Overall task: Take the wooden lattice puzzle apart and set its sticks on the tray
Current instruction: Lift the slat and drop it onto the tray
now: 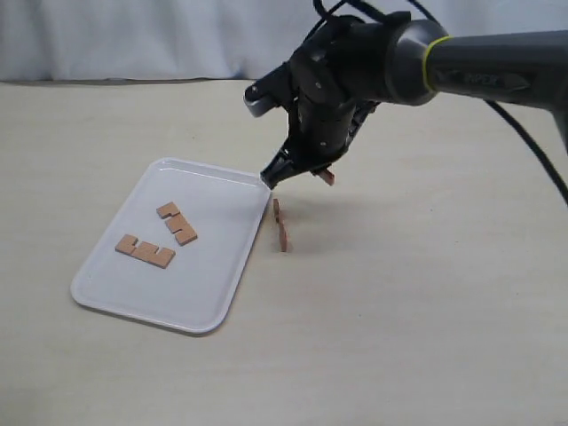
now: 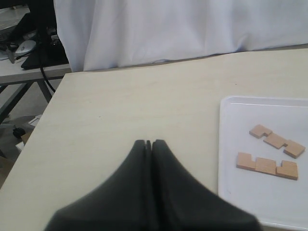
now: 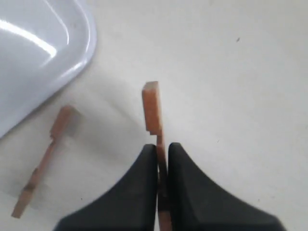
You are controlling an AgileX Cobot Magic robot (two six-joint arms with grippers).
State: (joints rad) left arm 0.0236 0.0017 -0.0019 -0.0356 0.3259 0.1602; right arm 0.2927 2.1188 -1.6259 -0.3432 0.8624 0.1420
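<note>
I count four sticks in all. Two are on the tray, the first stick (image 1: 177,223) and the second stick (image 1: 145,251). The third stick (image 1: 280,224) is on the tabletop (image 1: 426,311), and the fourth stick (image 3: 153,108) is in a pincer. All four are the same notched orange-brown kind. There is one tray (image 1: 204,284), white, and one tabletop under it all. There are two pincers, the right pincer (image 3: 162,148) and the left pincer (image 2: 148,143), both black.
</note>
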